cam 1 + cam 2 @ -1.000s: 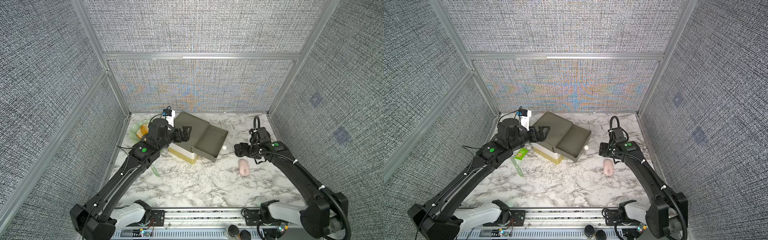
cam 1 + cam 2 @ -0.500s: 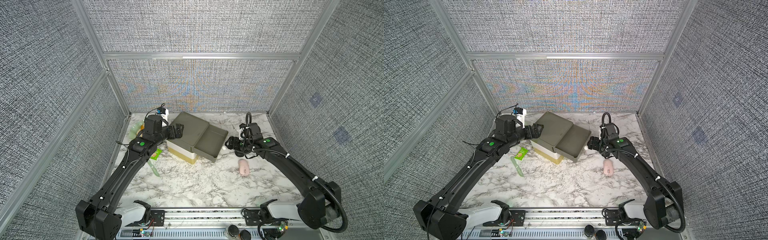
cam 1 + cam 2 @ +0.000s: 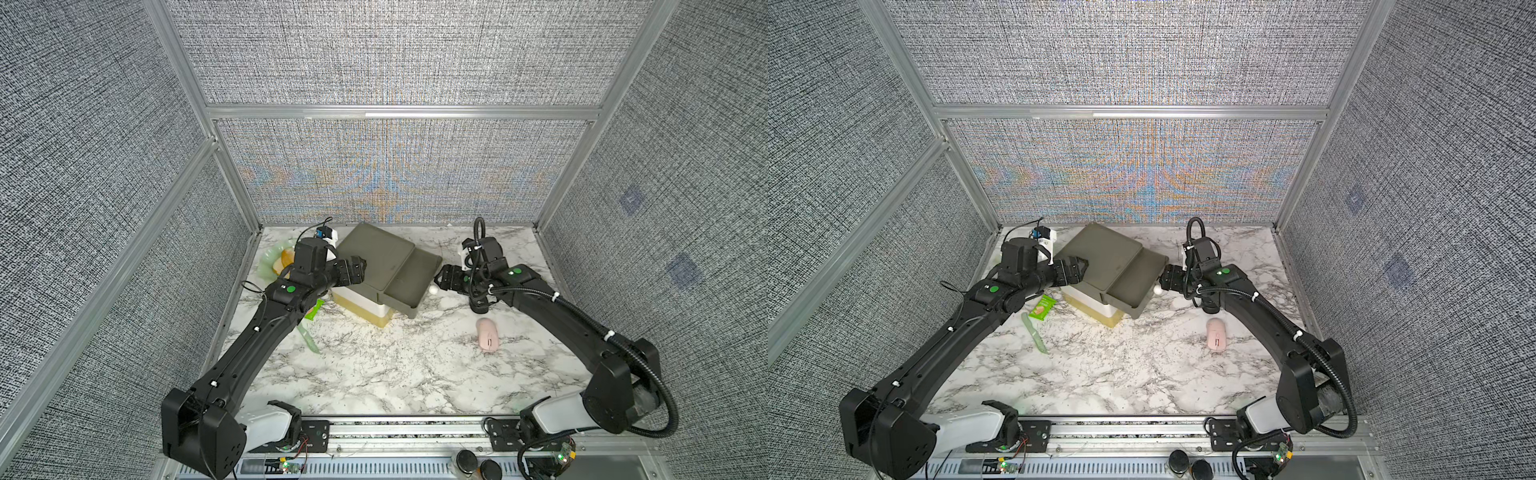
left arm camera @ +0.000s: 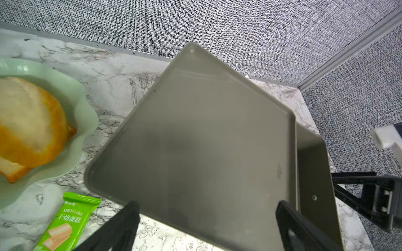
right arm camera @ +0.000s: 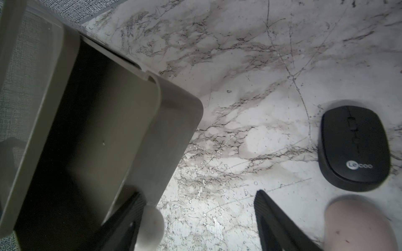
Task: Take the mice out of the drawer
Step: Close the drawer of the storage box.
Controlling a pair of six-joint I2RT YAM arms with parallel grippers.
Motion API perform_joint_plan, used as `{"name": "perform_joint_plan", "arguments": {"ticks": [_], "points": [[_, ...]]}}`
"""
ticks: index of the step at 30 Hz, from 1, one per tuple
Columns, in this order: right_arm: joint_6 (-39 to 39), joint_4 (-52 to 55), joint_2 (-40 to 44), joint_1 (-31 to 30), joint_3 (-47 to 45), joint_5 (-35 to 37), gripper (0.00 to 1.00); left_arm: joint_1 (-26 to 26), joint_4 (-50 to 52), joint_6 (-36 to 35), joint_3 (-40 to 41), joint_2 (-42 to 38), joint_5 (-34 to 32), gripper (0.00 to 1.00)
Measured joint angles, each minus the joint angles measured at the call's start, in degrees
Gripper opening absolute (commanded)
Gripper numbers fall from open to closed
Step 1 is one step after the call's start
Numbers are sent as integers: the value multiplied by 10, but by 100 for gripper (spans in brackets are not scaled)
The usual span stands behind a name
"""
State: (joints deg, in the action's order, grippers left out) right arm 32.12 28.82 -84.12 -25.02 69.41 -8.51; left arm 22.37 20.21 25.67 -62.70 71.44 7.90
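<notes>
Right gripper (image 3: 440, 282): fingers spread, white knob (image 5: 152, 223) just beside one.
Left gripper (image 3: 360, 267): fingers wide, astride cabinet (image 4: 195, 141).
Pink mouse (image 3: 487, 334), black mouse (image 5: 353, 147): on marble, outside drawer (image 3: 409, 278).
Risk: low right-arm sweep knocks mice; knob nudge shuts drawer.

A pink mouse (image 3: 487, 336) lies flat on the marble; a black mouse (image 5: 353, 147), logo up, apparently just beside it.

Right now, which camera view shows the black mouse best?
The right wrist view: the black mouse lies whole on the marble table there, its pale logo readable. In both top views only one end of it shows; the right arm hides the rest. The left wrist view shows the grey drawer unit, no mouse.
</notes>
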Motion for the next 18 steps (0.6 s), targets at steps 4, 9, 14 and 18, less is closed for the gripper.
{"name": "perform_joint_plan", "arguments": {"ticks": [4,9,14,18], "points": [[7,-10,-24,-15,19,-5,79,0,-14,5,3,5,12,100],[17,-38,-66,-35,50,-14,80,0,-29,10,7,10,12,99],[24,-66,-108,-53,79,-20,82,0,-29,13,6,10,10,99],[33,-89,-125,-65,90,-23,84,0,-29,14,6,10,10,99]]}}
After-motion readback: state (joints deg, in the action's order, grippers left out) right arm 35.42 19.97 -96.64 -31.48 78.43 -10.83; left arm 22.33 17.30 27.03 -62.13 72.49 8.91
